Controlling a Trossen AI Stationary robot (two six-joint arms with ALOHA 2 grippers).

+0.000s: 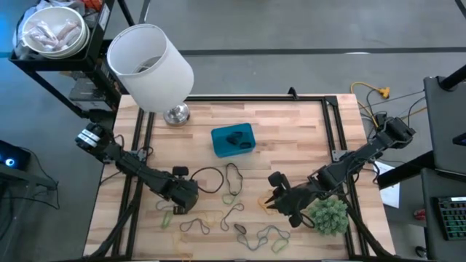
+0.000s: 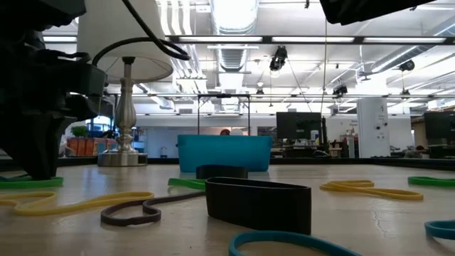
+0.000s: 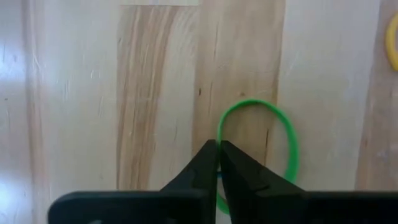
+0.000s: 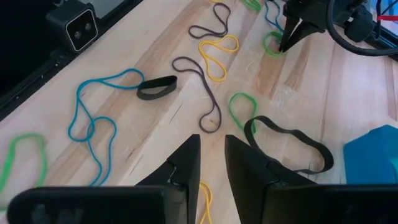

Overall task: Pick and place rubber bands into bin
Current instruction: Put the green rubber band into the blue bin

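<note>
High view: the left gripper (image 1: pixel 172 212) sits low over the front-left rubber bands (image 1: pixel 231 195); the right gripper (image 1: pixel 272 206) hovers right of them; the bin (image 1: pixel 233 140) lies behind. Left wrist view: its fingers (image 3: pixel 205 171) pinch 1 green band (image 3: pixel 258 146). Right wrist view: right gripper (image 4: pixel 212 163) stands narrowly parted, holding nothing.

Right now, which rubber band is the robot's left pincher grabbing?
Start at the white lamp and come down the left of the table to the left gripper. Its shut fingers pinch a small bright green rubber band. Its neighbours include a blue band and another green one; this one is a plain green ring.
</note>
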